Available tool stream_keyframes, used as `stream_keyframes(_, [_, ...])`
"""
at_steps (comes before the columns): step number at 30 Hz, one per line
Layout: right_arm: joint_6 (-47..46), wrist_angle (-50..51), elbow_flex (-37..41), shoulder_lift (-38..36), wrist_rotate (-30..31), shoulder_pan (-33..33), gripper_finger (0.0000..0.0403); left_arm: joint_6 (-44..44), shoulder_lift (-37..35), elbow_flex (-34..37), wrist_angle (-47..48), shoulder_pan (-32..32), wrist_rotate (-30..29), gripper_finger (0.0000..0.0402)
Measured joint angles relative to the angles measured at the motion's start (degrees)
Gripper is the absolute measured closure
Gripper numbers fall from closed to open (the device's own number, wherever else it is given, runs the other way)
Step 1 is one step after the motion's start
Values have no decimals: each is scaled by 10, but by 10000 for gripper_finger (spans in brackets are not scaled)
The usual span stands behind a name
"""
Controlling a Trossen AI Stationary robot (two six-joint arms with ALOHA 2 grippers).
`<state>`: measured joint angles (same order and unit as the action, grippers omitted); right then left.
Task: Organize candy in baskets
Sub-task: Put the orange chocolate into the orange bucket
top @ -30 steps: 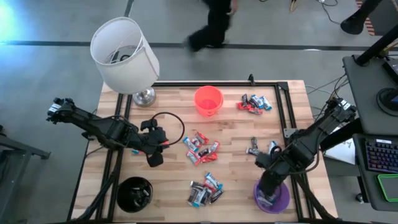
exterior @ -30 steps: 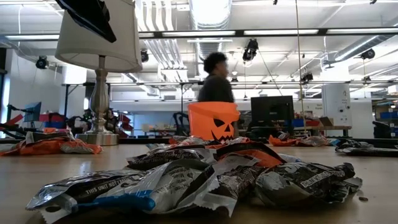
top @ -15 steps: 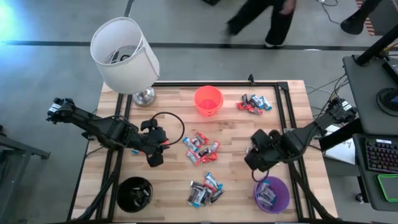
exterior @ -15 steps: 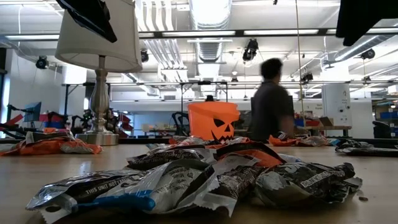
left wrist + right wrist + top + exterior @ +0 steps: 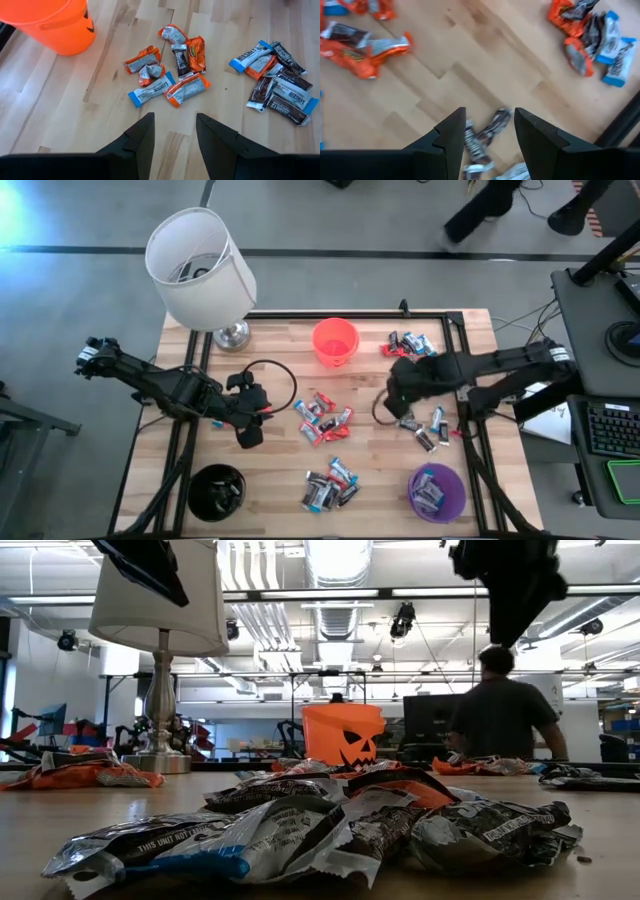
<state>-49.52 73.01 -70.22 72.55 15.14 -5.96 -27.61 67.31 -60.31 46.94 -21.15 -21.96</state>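
Note:
Wrapped candy lies in heaps on the wooden table: a middle heap (image 5: 322, 418), a near heap (image 5: 330, 485), a far-right heap (image 5: 408, 345) and a few pieces at the right (image 5: 428, 425). The orange basket (image 5: 335, 342) stands at the far middle. The black basket (image 5: 217, 492) stands near left. The purple basket (image 5: 437, 492), near right, holds candy. My right gripper (image 5: 490, 135) hangs open and empty above dark candies (image 5: 485, 134) of the right group. My left gripper (image 5: 175, 135) hovers open and empty to the left of the middle heap (image 5: 170, 70).
A white lamp (image 5: 200, 270) stands on the table's far left corner. A black cable loop (image 5: 272, 385) lies by my left gripper. Bare wood lies between the heaps. A person stands in the room beyond the table (image 5: 505, 715).
My right gripper has swung from above the purple basket toward the table's far edge and a little left, turning as it went, and now hangs over the right group of candies. Its fingers stay open. A person has walked across the room behind.

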Motion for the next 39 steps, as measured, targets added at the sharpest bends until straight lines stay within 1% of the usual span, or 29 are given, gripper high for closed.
stream_keyframes(11, [217,-6,0,0,-60,204,243,-20,0,0,-5,0,-1,276])
stream_keyframes(19, [380,-60,4,2,-119,331,243,-36,0,0,-7,1,-39,276])
stream_keyframes(25, [470,-82,31,27,-147,415,243,-51,0,0,-7,6,-57,276])
stream_keyframes(29, [512,-101,64,58,-160,458,243,-61,0,0,-7,13,-61,276])
stream_keyframes(32, [532,-121,89,80,-163,477,243,-64,0,0,-7,18,-62,276])
stream_keyframes(39, [546,-146,124,111,-165,495,243,-77,0,0,-7,27,-62,276])
